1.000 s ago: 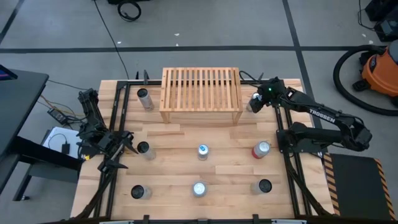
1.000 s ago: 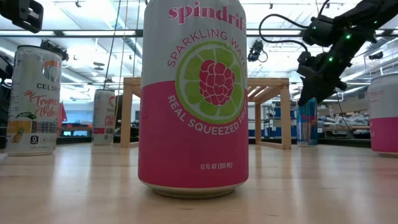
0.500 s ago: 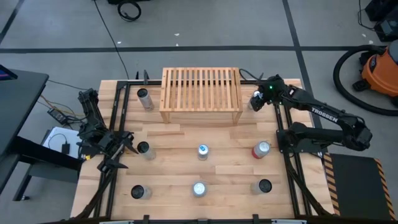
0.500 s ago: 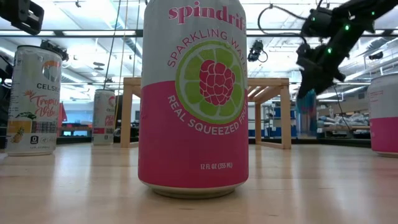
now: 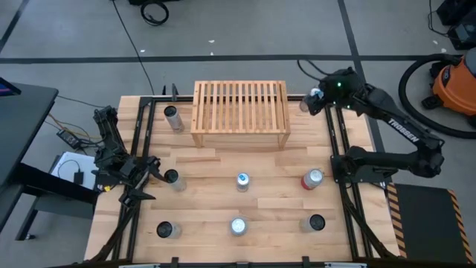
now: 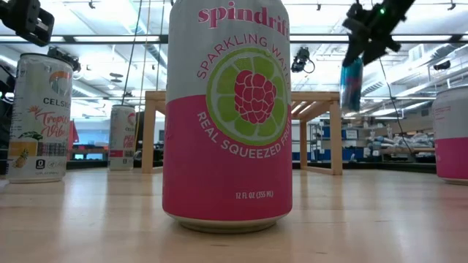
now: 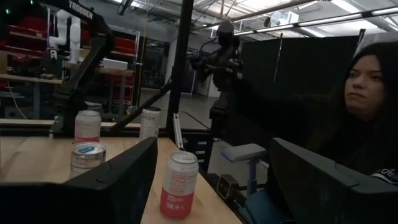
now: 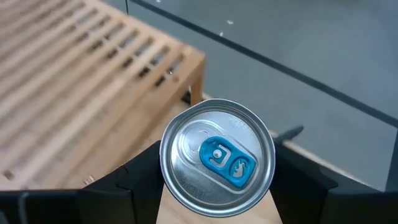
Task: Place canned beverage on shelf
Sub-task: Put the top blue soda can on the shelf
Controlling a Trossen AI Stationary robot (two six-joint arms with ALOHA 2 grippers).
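Beside slatted pale-wood shelf [image 5: 240,112], right claw [image 5: 315,99] clamps round aluminium can [image 8: 217,157].

"Spindrift" on the pink can [image 6: 227,117] — "CELSIUS" on the white can [image 6: 41,117].

Right claw [image 5: 309,102] raised, clamped; left claw [image 5: 151,181] also raised, parted, idle.

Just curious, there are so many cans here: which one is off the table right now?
The blue can held in the right gripper, lifted beside the shelf; every other can stands on the table.
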